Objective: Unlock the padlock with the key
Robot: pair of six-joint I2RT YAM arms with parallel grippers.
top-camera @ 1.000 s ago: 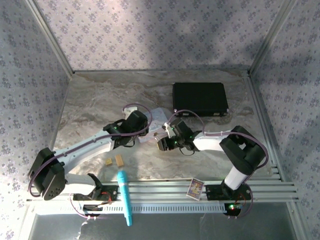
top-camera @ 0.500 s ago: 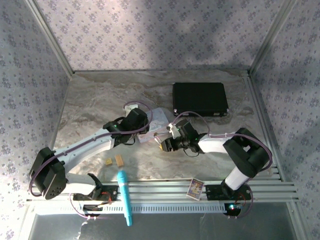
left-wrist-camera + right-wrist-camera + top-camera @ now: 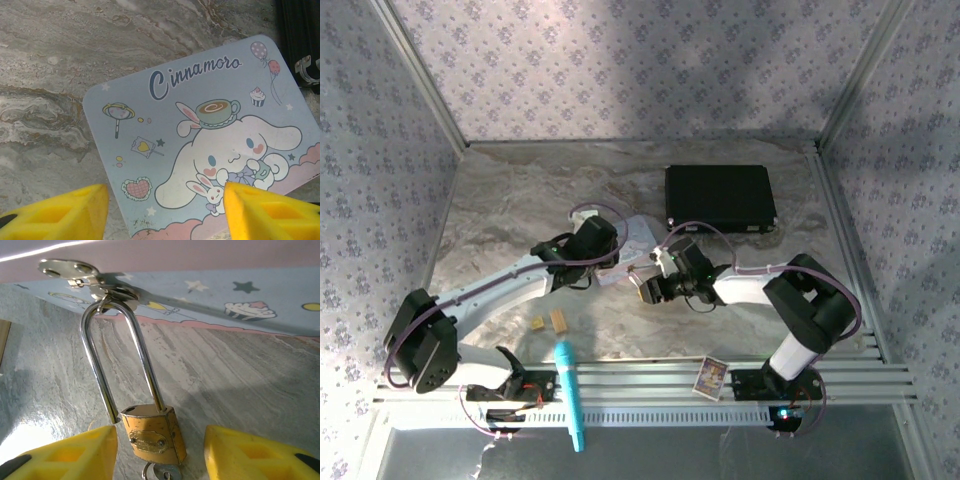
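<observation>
The brass padlock (image 3: 152, 435) hangs by its long silvery shackle (image 3: 145, 360) from the hasp (image 3: 105, 290) of the pastel tin (image 3: 260, 295). The shackle's left leg sits outside its hole in the body. A small silvery key (image 3: 166, 473) sticks out of the bottom of the lock. My right gripper (image 3: 160, 440) is open, a yellow finger (image 3: 65, 455) on each side of the lock body with a gap at both. My left gripper (image 3: 165, 210) is open over the near corner of the tin's lid (image 3: 200, 125), one finger above the table and one above the lid.
A black case (image 3: 720, 197) lies at the back right, close behind the tin (image 3: 638, 235). Two small tan blocks (image 3: 550, 321) rest near the left arm. A teal pen-like tool (image 3: 569, 395) and a small card (image 3: 710, 376) lie on the front rail.
My right wrist has swung and shifted slightly left by the tin's front edge, and its jaws have widened a little. The left arm has barely moved.
</observation>
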